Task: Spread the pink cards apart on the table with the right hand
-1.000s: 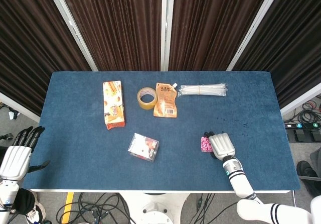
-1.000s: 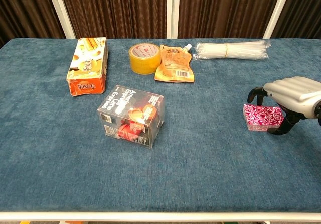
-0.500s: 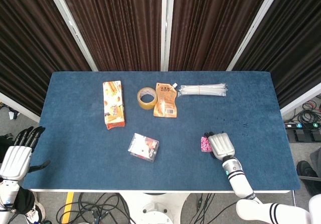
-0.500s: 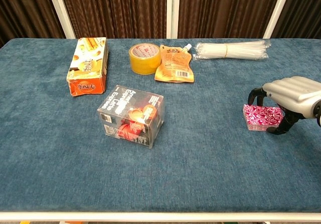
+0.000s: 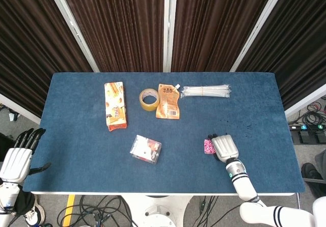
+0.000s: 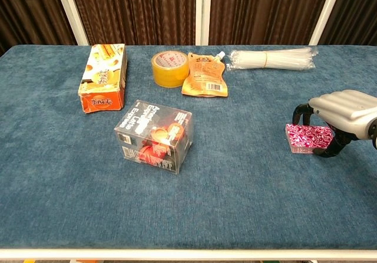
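Note:
The pink cards [image 5: 208, 146] [image 6: 308, 137] lie as one stack on the blue table [image 5: 81, 150] at the front right. My right hand [image 5: 225, 147] [image 6: 344, 106] arches over the stack's right half and grips it: curled fingers [image 6: 302, 112] touch its far side and the thumb [image 6: 331, 147] its near side. The stack's right end is hidden under the palm. My left hand [image 5: 18, 159] hangs off the table's front left corner, fingers apart, holding nothing; only the head view shows it.
A clear box with red contents [image 5: 145, 149] [image 6: 154, 136] stands front centre. Further back lie an orange snack box [image 5: 115, 112] [image 6: 103, 77], a tape roll [image 5: 149, 99] [image 6: 169, 69], an orange pouch [image 5: 167, 101] [image 6: 204, 75] and a bundle of clear straws [image 5: 206, 91] [image 6: 271, 59].

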`<state>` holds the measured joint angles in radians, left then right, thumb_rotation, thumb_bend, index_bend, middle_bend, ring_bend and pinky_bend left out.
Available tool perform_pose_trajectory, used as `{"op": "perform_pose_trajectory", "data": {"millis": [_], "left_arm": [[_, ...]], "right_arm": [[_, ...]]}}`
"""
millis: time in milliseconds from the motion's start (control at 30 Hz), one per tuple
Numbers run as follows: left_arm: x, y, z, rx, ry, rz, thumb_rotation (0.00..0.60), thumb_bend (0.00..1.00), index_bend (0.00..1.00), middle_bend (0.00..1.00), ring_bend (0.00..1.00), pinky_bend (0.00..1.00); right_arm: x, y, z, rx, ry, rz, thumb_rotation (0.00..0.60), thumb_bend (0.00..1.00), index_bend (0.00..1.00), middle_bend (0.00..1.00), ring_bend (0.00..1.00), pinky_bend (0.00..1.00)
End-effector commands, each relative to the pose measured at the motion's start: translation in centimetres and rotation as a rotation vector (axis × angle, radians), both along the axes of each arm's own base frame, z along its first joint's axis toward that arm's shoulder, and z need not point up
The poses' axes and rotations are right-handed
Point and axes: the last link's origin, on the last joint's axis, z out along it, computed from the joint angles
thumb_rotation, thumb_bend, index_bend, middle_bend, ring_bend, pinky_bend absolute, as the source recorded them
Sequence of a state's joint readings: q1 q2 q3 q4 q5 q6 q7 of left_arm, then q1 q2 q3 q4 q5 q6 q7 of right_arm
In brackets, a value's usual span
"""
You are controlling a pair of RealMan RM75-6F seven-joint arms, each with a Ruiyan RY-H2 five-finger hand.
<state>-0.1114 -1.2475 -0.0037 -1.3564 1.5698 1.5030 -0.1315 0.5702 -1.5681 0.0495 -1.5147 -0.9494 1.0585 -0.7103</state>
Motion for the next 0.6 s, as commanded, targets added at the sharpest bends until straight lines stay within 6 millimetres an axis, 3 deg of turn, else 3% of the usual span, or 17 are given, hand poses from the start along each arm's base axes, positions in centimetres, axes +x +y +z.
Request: {"op": "perform_pose_trajectory", "data": {"millis": [33, 600], "left_arm": [[-0.04, -0.01, -0.01, -0.001, 0.0, 0.002, 0.6, 0.0, 0.07, 0.07, 0.0, 0.1], [-0.11, -0.04, -0.04, -0.007, -0.007, 0.006, 0.6, 0.0, 0.07, 0.07, 0.0, 0.1]], "right_arm": [[-0.03, -0.01, -0.04, 0.001, 0.003, 0.0, 0.6, 0.19, 0.3, 0.34, 0.76, 0.85], [0.15, -0.1, 0.15, -0.014, -0.008, 0.009, 0.6, 0.21, 0.33, 0.36, 0.76, 0.85]]}}
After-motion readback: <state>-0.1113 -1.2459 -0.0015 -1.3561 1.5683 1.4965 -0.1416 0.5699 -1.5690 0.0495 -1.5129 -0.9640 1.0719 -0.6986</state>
